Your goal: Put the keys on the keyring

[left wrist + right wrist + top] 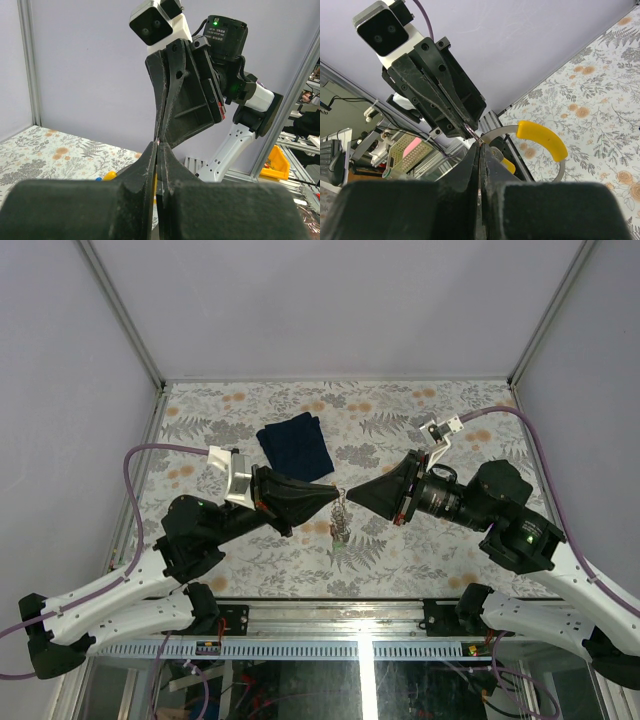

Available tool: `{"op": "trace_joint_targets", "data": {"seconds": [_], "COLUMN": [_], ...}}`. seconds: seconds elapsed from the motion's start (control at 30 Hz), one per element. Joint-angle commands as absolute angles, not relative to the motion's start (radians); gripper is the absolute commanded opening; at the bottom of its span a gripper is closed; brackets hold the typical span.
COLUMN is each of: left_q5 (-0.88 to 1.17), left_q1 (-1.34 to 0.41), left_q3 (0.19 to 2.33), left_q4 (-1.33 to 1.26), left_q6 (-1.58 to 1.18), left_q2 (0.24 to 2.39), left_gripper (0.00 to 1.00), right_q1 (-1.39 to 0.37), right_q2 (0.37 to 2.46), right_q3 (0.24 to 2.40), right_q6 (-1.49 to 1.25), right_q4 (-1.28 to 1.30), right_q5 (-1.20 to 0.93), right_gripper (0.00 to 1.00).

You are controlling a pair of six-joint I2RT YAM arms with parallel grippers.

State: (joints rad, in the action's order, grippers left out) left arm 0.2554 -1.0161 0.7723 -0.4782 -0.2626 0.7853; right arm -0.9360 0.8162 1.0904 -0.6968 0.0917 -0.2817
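**A:** Which step is this?

**B:** Threading, I'd judge. The left tool (333,496) is pressed together on the keyring (341,508), held in the air above the middle of the surface (250,560). The keys (340,530) are bunched just beneath it.

**A:** And the right tool (351,494)?

**B:** Also pressed together, tip to tip with the left. What it nips is too thin to tell.

**A:** Next?

**B:** Probably a release and fresh grip with the right tool, without loosening the left's pinch.
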Motion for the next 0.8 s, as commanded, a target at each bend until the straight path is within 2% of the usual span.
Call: {"op": "trace_joint_targets", "data": {"seconds": [0.0,0.43,0.77], "left_q5": [0.262,0.264,0.274], "left_q1": [-1.022,-1.023,-1.024], "left_q3": [0.775,0.774,0.781], "left_q4": [-0.581,-0.586,-0.59], "left_q6": [-0.267,-0.267,-0.265], "left_q2": [0.775,0.778,0.785], "left_gripper": [0.0,0.0,0.0], "right_q1": [-0.941,-0.941,-0.941], "right_q2": [0.802,0.79,0.823], "right_q3": [1.103,1.116,1.112], "right_q6": [-0.696,-0.68,-0.702], "right_q4": [0.045,0.117,0.097], "right_q5": [-0.281,-0.231,-0.273], "right_gripper": [0.0,0.0,0.0]}}
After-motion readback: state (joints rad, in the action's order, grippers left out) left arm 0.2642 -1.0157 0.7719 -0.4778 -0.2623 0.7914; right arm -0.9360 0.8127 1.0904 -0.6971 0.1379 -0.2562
